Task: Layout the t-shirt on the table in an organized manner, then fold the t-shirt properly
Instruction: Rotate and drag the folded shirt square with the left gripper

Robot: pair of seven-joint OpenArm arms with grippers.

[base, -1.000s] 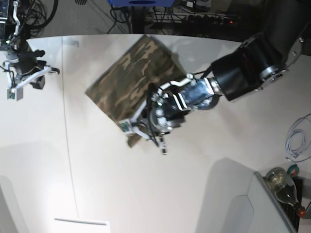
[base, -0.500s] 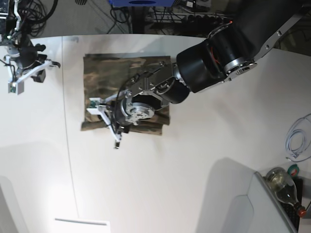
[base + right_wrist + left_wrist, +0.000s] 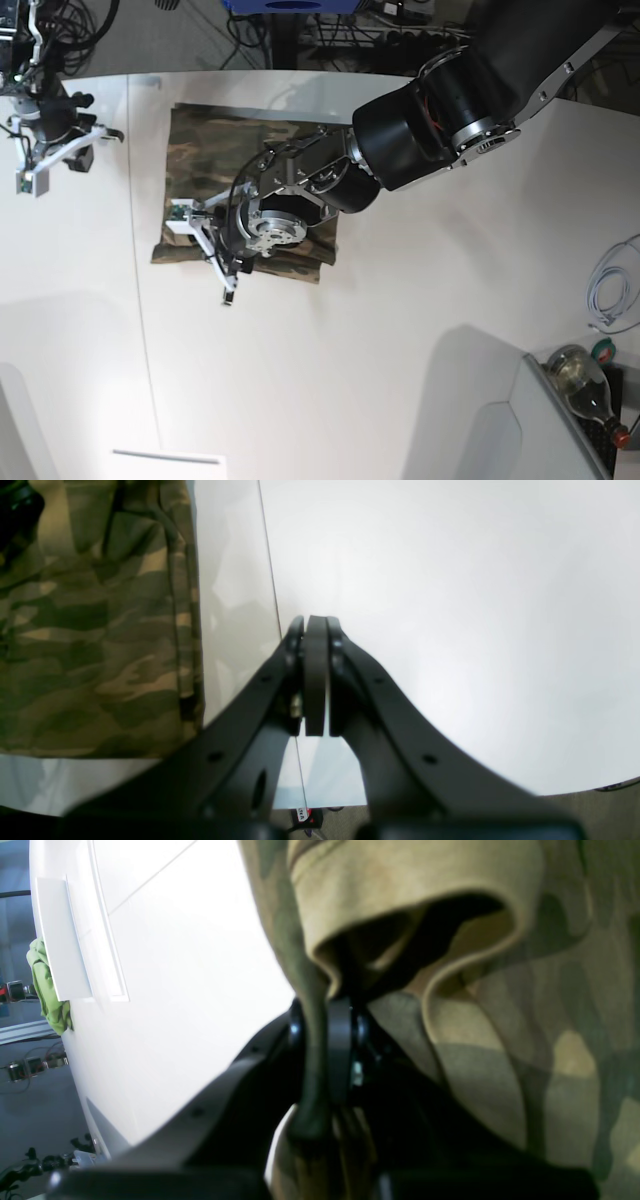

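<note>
The camouflage t-shirt [image 3: 205, 170] lies as a folded rectangle on the white table [image 3: 400, 360], left of centre. My left gripper [image 3: 208, 252] reaches over it from the right and is shut on a fold of its cloth near the front edge. In the left wrist view the fingers [image 3: 340, 1050] pinch the t-shirt [image 3: 550, 1015], and a hem loops above them. My right gripper [image 3: 55, 155] hovers at the far left, away from the shirt. It is shut with nothing between its fingers [image 3: 316, 675]. In that view the t-shirt [image 3: 95, 630] lies at the left.
A thin dark seam [image 3: 140, 300] runs down the table just left of the shirt. A grey box corner [image 3: 520, 420], a bottle [image 3: 585, 385] and a white cable [image 3: 610, 290] sit at the right. Cables and stands crowd the far edge.
The left arm swung the shirt from a tilted diamond to square with the table edge and dragged it left, then slightly nearer. The right gripper barely moved.
</note>
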